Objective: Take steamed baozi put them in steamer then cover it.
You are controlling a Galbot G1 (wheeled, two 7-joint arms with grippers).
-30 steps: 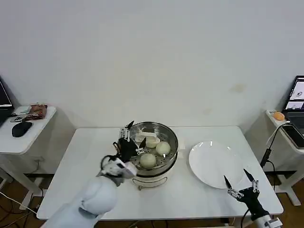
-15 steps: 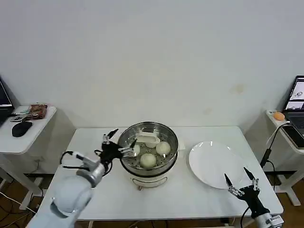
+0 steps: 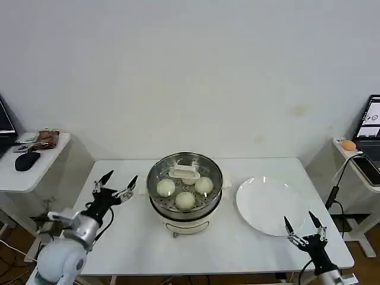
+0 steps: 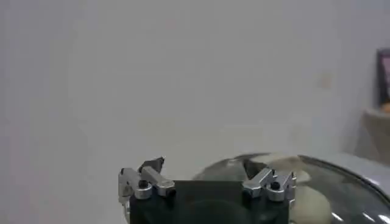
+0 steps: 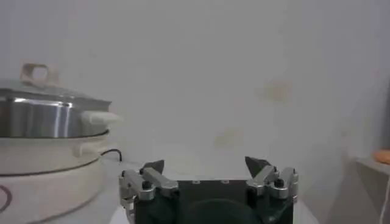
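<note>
The steamer (image 3: 184,191) is sitting at the middle of the white table (image 3: 249,249), with the cover (image 3: 184,180) resting on its rim and its whitish bar handle centred. Four steamed baozi (image 3: 185,200) are lying inside under the glass; the rearmost one is partly hidden behind the handle, so its outline is uncertain. The left gripper (image 3: 116,187) is hovering above the table just left of the steamer, jaws spread wide and gripping nothing; the steamer and cover are lying beyond the fingertips, outside the jaws. In the left wrist view the left gripper (image 4: 205,172) is facing the wall, with the glass dome at the lower right. The right gripper (image 3: 303,228) is waiting at the table's front right edge, beside the white plate (image 3: 265,205), jaws likewise parted and empty, well apart from the steamer.
</note>
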